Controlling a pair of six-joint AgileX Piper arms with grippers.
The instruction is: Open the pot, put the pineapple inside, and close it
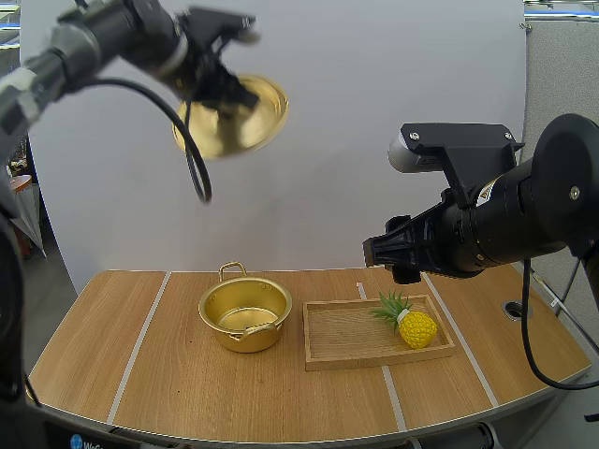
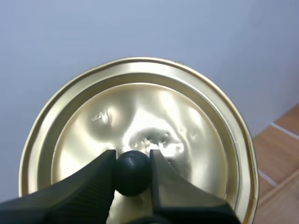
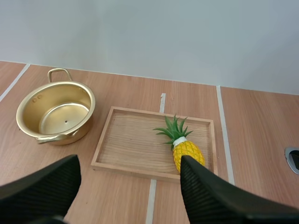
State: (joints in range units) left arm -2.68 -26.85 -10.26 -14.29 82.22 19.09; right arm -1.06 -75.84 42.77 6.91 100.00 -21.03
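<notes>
Right claw [image 3: 130, 161] open over tray [image 3: 122, 140], nearer arm; pineapple [image 3: 187, 150] lies at the tray's right end just below, crown angled back toward pot [image 3: 70, 134]; left claw [image 2: 133, 173] pinches lid [image 2: 140, 112] knob aloft.

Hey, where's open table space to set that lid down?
Widest bare patch: table left of the pot, out to its edge. Also the front strip before pot and tray, and the tray's left half. Crowded: the narrow pot-tray gap; pineapple fills the tray's right end.

Left tool [image 1: 229, 89] holds the gold lid [image 1: 255, 123] high up, apparently by its knob. On the table [image 1: 94, 346], the open pot [image 1: 243, 316] stands beside the wooden tray [image 1: 342, 339] carrying the pineapple [image 1: 413, 326].
</notes>
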